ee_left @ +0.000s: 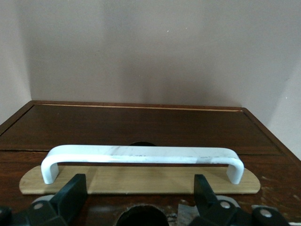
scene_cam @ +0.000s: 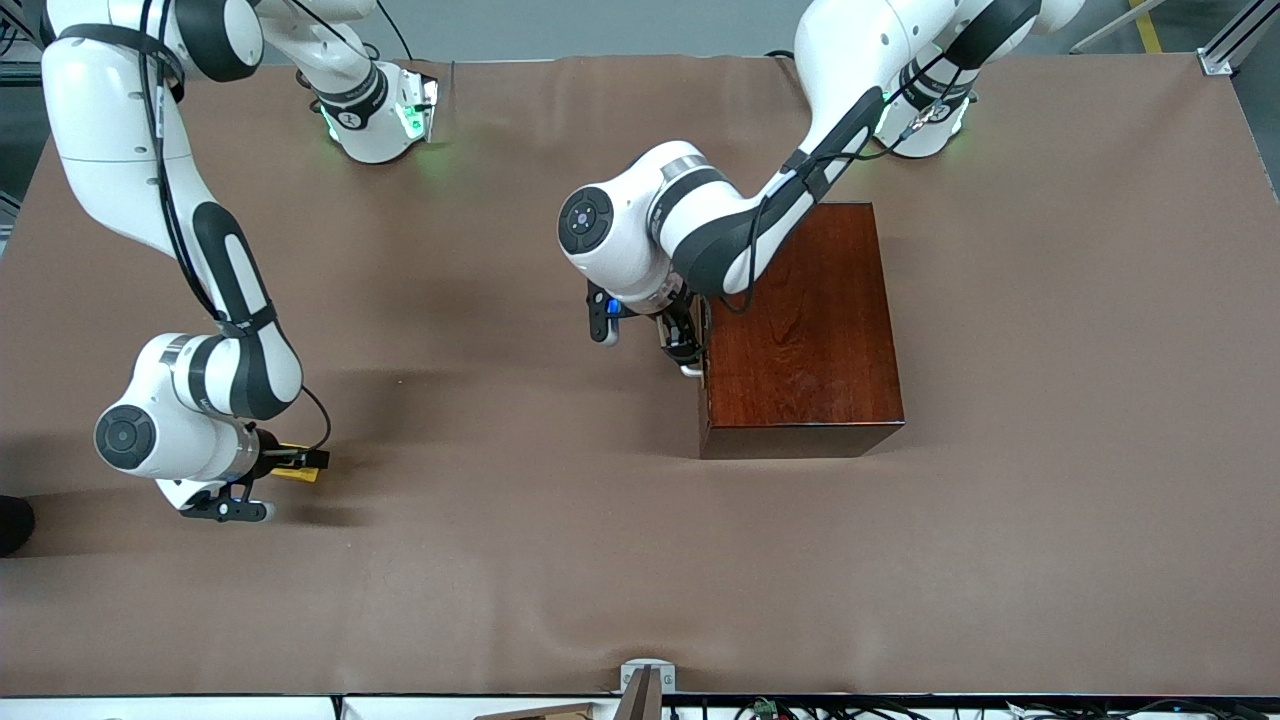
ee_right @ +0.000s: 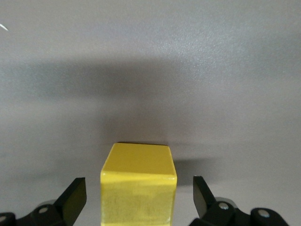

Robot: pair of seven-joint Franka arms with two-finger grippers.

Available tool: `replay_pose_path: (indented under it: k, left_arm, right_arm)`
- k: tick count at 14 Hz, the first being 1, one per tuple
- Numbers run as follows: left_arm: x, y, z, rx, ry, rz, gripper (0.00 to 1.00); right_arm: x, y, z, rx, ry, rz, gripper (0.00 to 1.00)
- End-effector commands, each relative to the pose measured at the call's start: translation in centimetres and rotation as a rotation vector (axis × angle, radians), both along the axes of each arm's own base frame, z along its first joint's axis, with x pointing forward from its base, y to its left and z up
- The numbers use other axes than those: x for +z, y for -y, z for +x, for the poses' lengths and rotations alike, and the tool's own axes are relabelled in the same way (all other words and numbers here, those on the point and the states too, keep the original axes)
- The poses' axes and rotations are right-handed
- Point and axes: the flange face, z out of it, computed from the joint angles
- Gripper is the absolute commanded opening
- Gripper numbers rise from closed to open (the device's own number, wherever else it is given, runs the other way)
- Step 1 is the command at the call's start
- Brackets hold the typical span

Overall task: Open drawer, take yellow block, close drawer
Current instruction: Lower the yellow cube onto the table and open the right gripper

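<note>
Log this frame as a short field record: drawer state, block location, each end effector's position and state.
drawer: shut, front flush with the wooden box
handle: white bar, ungripped
yellow block: on the table toward the right arm's end, outside the box
left end effector: at the drawer front, open, both fingers on the same side of the handle without touching it
right end effector: low over the table, open, fingers straddling the block with gaps
task stage: block out, drawer closed

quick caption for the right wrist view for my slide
Right end effector open, fingers either side of the yellow block without touching it, block resting on the brown table.
</note>
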Motion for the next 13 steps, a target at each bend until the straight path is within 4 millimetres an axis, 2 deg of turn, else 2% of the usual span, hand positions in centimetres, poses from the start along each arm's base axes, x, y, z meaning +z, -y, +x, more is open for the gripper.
replay_pose_path:
  k: [1, 3, 7, 8, 10, 11, 12, 13]
  left_arm:
    - [-0.3, -3.1, 0.0, 0.032, -0.057, 0.133, 1.00]
    - [-0.2, -2.0, -0.5, 0.037, -0.040, 0.106, 1.00]
    - [2.5, 3.1, -0.9, 0.181, 0.155, -0.157, 1.00]
    - [4.6, 4.2, -1.4, 0.247, 0.204, -0.223, 1.00]
    - [8.9, 4.4, -1.8, 0.436, 0.291, -0.286, 1.00]
    - [12.7, 3.9, -2.1, 0.532, 0.344, -0.321, 1.00]
    - [15.6, 3.2, -2.3, 0.619, 0.389, -0.340, 1.00]
    - [18.4, 1.6, -2.4, 0.716, 0.426, -0.328, 1.00]
  right_arm:
    - [4.0, 0.2, 0.0, -0.003, -0.009, 0.015, 1.00]
    - [9.2, 0.0, 0.1, 0.003, 0.023, 0.017, 1.00]
    - [18.2, -2.0, -1.0, 0.047, 0.053, 0.019, 1.00]
    - [20.4, -3.1, -1.8, 0.059, 0.039, 0.021, 1.00]
    - [24.4, -3.9, -3.1, 0.076, 0.039, 0.022, 1.00]
    - [26.3, -3.7, -3.9, 0.079, 0.040, 0.025, 1.00]
    - [28.2, -3.8, -4.6, 0.082, 0.045, 0.026, 1.00]
    - [30.5, -3.9, -5.6, 0.086, 0.052, 0.026, 1.00]
